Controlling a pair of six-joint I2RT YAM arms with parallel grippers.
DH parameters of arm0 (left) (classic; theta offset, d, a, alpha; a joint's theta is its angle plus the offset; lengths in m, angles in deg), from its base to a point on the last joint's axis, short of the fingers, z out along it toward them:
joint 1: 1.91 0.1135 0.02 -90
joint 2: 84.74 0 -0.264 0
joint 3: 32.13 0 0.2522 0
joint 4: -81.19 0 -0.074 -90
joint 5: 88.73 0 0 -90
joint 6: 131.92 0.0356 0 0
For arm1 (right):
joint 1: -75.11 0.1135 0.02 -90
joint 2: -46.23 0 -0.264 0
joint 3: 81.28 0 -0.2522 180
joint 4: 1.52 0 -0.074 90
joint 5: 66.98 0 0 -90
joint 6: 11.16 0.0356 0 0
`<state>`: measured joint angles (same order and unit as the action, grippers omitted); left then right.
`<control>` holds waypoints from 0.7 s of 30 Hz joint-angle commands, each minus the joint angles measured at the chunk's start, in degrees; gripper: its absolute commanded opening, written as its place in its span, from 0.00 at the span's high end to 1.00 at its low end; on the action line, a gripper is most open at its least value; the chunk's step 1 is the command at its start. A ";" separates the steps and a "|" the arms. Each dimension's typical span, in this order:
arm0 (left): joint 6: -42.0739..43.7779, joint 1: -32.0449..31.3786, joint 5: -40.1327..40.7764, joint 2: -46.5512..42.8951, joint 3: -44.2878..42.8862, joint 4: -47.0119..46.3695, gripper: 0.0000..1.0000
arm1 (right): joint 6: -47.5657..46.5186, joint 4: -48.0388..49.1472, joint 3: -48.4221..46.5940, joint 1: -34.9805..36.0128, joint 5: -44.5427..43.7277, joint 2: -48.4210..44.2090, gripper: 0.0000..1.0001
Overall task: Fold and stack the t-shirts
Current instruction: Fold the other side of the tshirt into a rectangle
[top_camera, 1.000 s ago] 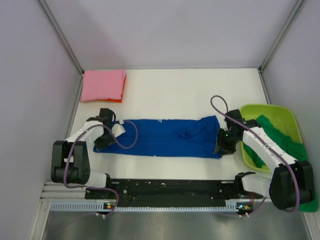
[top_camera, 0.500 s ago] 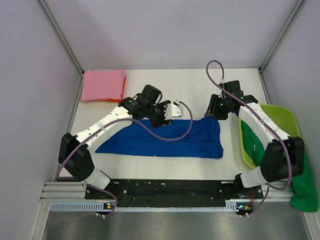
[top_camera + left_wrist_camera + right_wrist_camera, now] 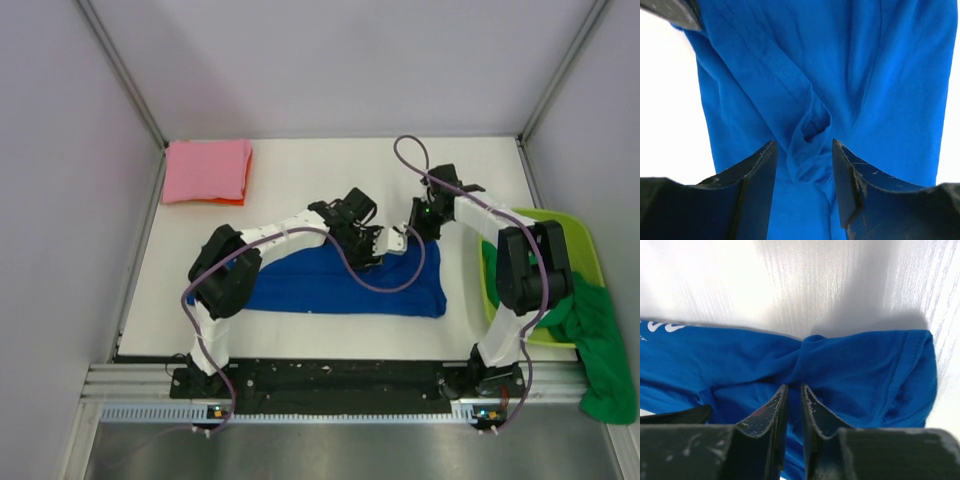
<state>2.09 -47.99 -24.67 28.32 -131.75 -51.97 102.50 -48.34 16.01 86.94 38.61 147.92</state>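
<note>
A royal blue t-shirt (image 3: 330,285) lies across the middle of the table, its left part spread out flat. My left gripper (image 3: 390,243) reaches over its far right part. In the left wrist view the left gripper (image 3: 803,144) has a bunched fold of blue cloth (image 3: 850,75) between its open jaws, with creases running to it. My right gripper (image 3: 415,225) is at the shirt's far right corner. Seen from the right wrist, the right gripper (image 3: 794,387) is nearly closed on puckered blue cloth (image 3: 855,365). A pink t-shirt (image 3: 207,170) lies folded at the far left. A green t-shirt (image 3: 600,350) spills from the tub.
A lime-green plastic tub (image 3: 540,222) stands at the right edge behind the right arm. Grey walls close in the table on both sides and at the back. Both arms' purple cables loop above the blue shirt.
My left gripper swept from the shirt's left end to its right part, and the shirt's left edge stayed in place. My right gripper moved from the near right end to the far right corner and narrowed.
</note>
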 commanded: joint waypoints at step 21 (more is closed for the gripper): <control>-28.27 6.18 10.37 3.39 -1.32 -9.88 1.00 | 1.13 4.23 1.89 -4.45 3.22 -1.66 1.00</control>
<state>-16.67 -43.21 -15.31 31.90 -134.46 -58.39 103.33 -46.18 18.22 82.66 41.61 147.87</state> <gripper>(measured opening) 0.013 0.003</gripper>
